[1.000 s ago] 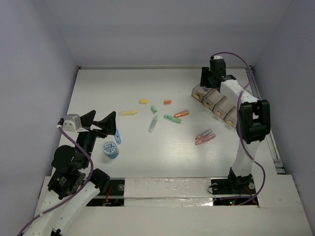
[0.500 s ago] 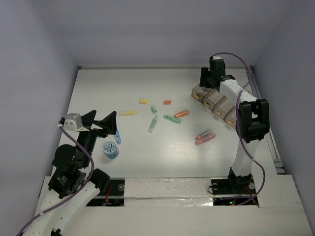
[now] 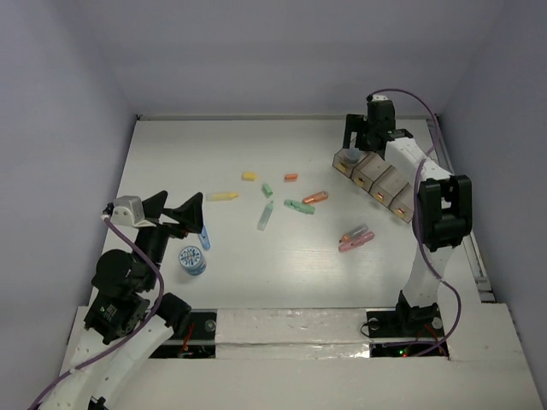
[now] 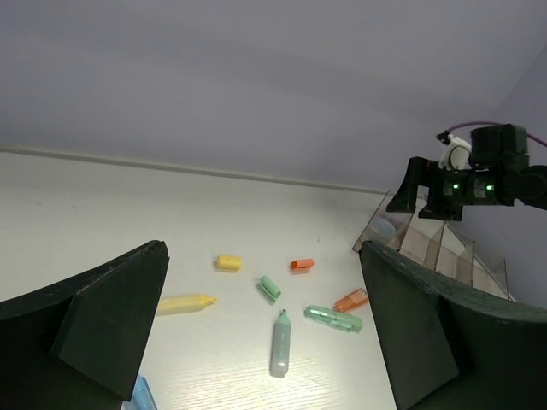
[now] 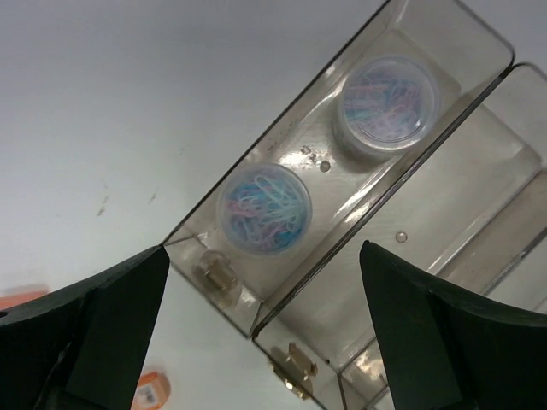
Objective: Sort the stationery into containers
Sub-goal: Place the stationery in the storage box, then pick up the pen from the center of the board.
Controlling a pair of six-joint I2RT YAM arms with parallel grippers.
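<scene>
The containers (image 3: 376,181) are a row of joined clear brownish bins at the right. My right gripper (image 3: 360,139) hangs open over the end bin (image 5: 295,141). That bin holds two round rolls of coloured clips (image 5: 265,209) (image 5: 387,98), and nothing sits between the jaws (image 5: 263,248). Loose stationery lies mid-table: a yellow stick (image 3: 222,196), yellow stub (image 3: 249,177), green stub (image 3: 267,190), orange stub (image 3: 291,178), orange stick (image 3: 314,197), green stick (image 3: 298,206), pale stick (image 3: 266,215) and pink sticks (image 3: 355,239). My left gripper (image 3: 175,210) is open and empty, near a blue stick (image 3: 204,237) and a blue roll (image 3: 191,260).
White walls close the table in at the back and on both sides. A white raised strip (image 3: 291,326) runs along the near edge between the arm bases. The right arm's purple cable (image 3: 416,184) loops above the bins.
My right gripper has opened above the end bin and lifted slightly; a round roll now lies free in the bin beneath it. The left arm has not moved.
</scene>
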